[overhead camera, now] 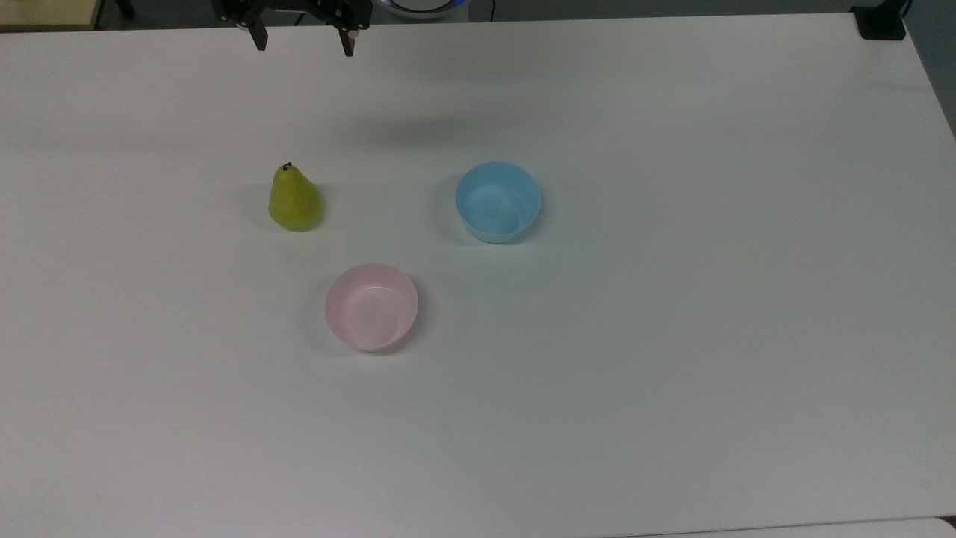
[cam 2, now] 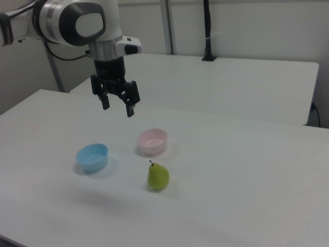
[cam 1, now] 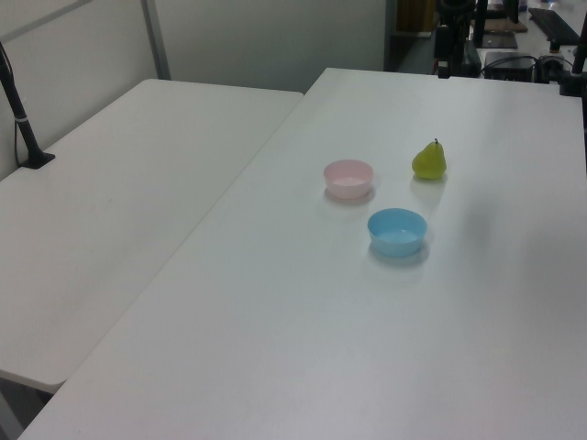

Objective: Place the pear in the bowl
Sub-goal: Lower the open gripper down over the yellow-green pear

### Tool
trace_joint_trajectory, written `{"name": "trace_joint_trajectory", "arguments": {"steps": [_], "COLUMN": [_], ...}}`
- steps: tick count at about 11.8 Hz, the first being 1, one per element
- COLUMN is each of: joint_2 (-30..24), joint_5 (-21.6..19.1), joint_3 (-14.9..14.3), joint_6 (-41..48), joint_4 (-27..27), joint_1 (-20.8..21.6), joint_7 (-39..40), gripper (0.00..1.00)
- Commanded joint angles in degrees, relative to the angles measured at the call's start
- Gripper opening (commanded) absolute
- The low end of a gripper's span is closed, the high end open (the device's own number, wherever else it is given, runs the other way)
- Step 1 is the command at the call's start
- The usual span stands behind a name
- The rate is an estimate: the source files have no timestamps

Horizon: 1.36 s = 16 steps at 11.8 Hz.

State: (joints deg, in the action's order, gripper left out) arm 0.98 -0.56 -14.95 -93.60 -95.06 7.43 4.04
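The robot arm's claw (cam 2: 117,107) hangs above the white desk (overhead camera: 672,336) with its two dark fingers spread wide apart, holding nothing and touching nothing; in the top view the claw (overhead camera: 304,41) sits at the far edge of the desk, well apart from everything laid out below. One pear (overhead camera: 295,199), yellow-green with a wide rounded base, a narrow top and a short dark stem, stands upright on the desk, outside both bowls. In the right view the pear (cam 2: 158,176) is nearest the camera, with the two bowls behind it. One pale pink bowl (overhead camera: 371,306), round and shallow with a smooth rim, sits empty near the pear, toward the top view's lower right of it. One light blue bowl (overhead camera: 498,202) of similar size, also empty, stands to the top view's right of the pear and apart from the pink one. In the left view the pink bowl (cam 1: 348,179), the blue bowl (cam 1: 397,231) and the pear (cam 1: 428,161) form a loose triangle, none touching another. A second white desk (cam 1: 119,202) adjoins on the left view's left.
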Motion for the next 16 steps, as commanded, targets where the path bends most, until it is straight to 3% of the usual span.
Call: {"name": "trace_joint_trajectory", "arguments": {"steps": [1, 5, 11, 16], "joint_2": [0.4, 1.7, 13.4, 19.4], "joint_5": [0.8, 1.0, 1.7, 5.9], "joint_3": [0.0, 0.0, -3.2, -3.6], "joint_6": [0.7, -0.9, -14.3, -19.1], "joint_4": [0.9, 0.8, -2.3, -5.4], "joint_1": [-0.1, -0.3, -0.7, -0.5], "joint_7": [1.0, 1.1, 2.8, 6.1], "gripper": [1.0, 1.0, 1.0, 1.0]}}
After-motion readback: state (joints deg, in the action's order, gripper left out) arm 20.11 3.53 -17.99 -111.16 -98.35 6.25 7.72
